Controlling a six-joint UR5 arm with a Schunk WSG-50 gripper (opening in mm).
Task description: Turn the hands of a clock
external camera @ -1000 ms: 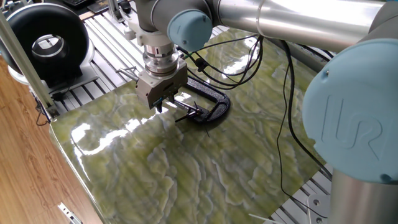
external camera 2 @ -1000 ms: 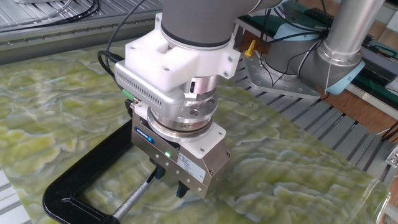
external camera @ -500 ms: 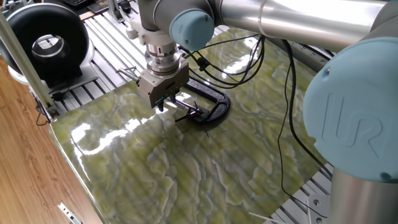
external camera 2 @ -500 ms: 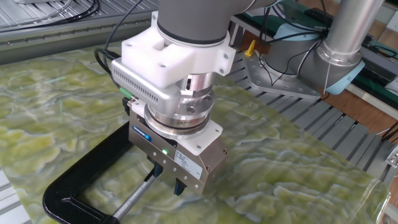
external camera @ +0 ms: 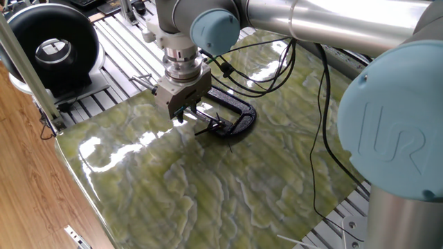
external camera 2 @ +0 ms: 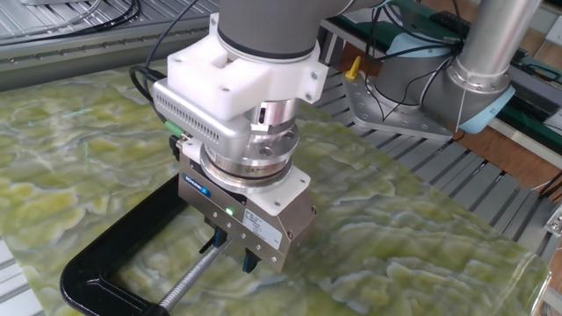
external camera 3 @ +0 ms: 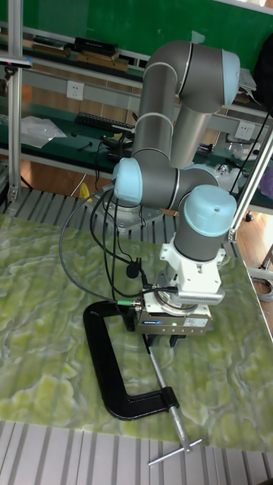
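Note:
A black C-clamp (external camera: pixel 243 111) lies on the green marbled table (external camera: pixel 208 194). Beside its jaw the hands (external camera: pixel 210 127) show as thin black pointers, low over the tabletop. My gripper (external camera: pixel 181 116) points straight down just left of them, over the clamp's steel screw rod (external camera 2: pixel 189 285). In the other fixed view my gripper (external camera 2: pixel 234 254) hangs close above the rod with its two dark fingers apart and nothing between them; the hands are hidden there. In the tall fixed view my gripper (external camera 3: pixel 162 342) stands at the upper end of the rod (external camera 3: pixel 163 386), inside the clamp (external camera 3: pixel 102 364).
A black round device (external camera: pixel 52 48) stands at the back left on aluminium slats (external camera: pixel 114 41). Black cables (external camera: pixel 277 69) trail across the table from my arm. The rod's T-handle (external camera 3: pixel 174 452) reaches the table's front edge. My own arm's base (external camera 2: pixel 479 79) stands beyond the table.
My gripper has shifted a little sideways along the clamp, leftward in the other fixed view. The clamp and the hands have not moved.

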